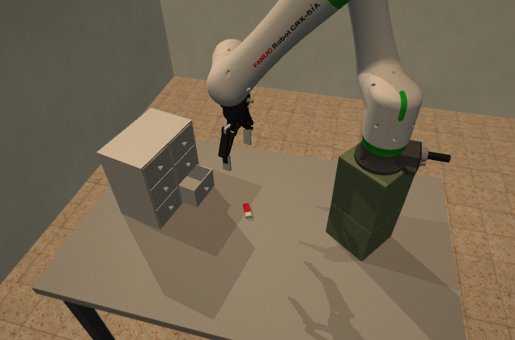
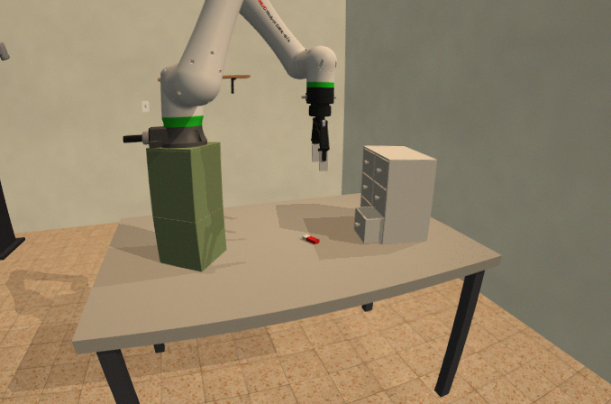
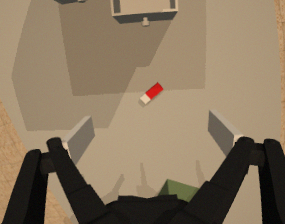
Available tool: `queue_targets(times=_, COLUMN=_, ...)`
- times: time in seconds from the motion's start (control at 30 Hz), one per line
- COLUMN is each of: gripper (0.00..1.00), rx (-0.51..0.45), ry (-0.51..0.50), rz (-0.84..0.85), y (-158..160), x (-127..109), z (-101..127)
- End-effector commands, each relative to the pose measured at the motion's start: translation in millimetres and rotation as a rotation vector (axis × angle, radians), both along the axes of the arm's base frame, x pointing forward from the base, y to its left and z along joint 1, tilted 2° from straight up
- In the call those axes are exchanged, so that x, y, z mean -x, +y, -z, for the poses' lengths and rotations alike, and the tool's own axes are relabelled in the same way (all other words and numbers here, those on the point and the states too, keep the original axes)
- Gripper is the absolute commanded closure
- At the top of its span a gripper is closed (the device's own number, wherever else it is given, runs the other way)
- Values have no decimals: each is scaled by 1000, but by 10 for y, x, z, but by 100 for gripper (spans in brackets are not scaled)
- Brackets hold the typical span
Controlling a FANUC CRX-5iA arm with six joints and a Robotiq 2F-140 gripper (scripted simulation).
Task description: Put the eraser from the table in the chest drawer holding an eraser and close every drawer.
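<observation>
The eraser (image 1: pixel 247 209) (image 2: pixel 311 239) (image 3: pixel 153 92), red with a white end, lies flat on the table in front of the chest. The small pale chest (image 1: pixel 146 133) (image 2: pixel 408 199) has two columns of three drawers. The bottom drawer (image 1: pixel 189 193) (image 2: pixel 372 229) (image 3: pixel 138 18) of its right column in the top view is pulled out part way. No eraser shows in the visible part of its inside; the rest is hidden. The other drawers look pushed in. My gripper (image 1: pixel 237 150) (image 2: pixel 319 159) (image 3: pixel 149 123) is open and empty, pointing down high above the table, apart from eraser and drawer.
The green pedestal (image 1: pixel 348 208) (image 2: pixel 175 205) carries the arm's base on the table (image 1: pixel 278 272) (image 2: pixel 268 285), across from the chest. Walls stand behind the table and on the chest's side. Shadows of arm and chest fall on the table top.
</observation>
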State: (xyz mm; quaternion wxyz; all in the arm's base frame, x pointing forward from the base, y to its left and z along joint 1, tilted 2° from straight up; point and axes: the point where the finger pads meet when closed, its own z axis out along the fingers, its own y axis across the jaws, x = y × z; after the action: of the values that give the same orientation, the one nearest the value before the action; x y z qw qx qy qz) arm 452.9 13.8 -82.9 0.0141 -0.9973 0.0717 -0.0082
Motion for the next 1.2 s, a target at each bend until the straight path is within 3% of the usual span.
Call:
queue_targets(times=0.0, gripper=0, rx=0, ry=1, rz=2, y=59, x=385, z=135)
queue_targets(times=0.17, gripper=0, rx=0, ry=1, rz=2, y=133, x=771, z=266)
queue_targets(times=0.53, gripper=0, rx=-2, ry=-1, rz=2, y=172, x=913, z=327)
queue_targets(times=0.63, gripper=0, rx=-32, ry=-28, rz=-1, y=302, x=849, z=448)
queue_targets(times=0.73, gripper=0, rx=-92, ry=-102, rz=-1, y=573, x=688, z=723)
queue_targets(times=0.8, gripper=0, rx=-92, ry=-102, rz=-1, y=573, x=688, z=723)
queue_targets(times=0.93, gripper=0, rx=-145, ry=-286, rz=21, y=842, x=359, z=1163)
queue_targets(times=1.0, gripper=0, rx=-142, ry=-343, rz=29, y=839, x=272, z=1254)
queue_targets(times=1.1, gripper=0, rx=-82, ry=-519, rz=44, y=648, x=55, z=1413)
queue_targets(times=1.17, gripper=0, rx=-51, ry=-573, rz=45, y=545, x=4, z=1427)
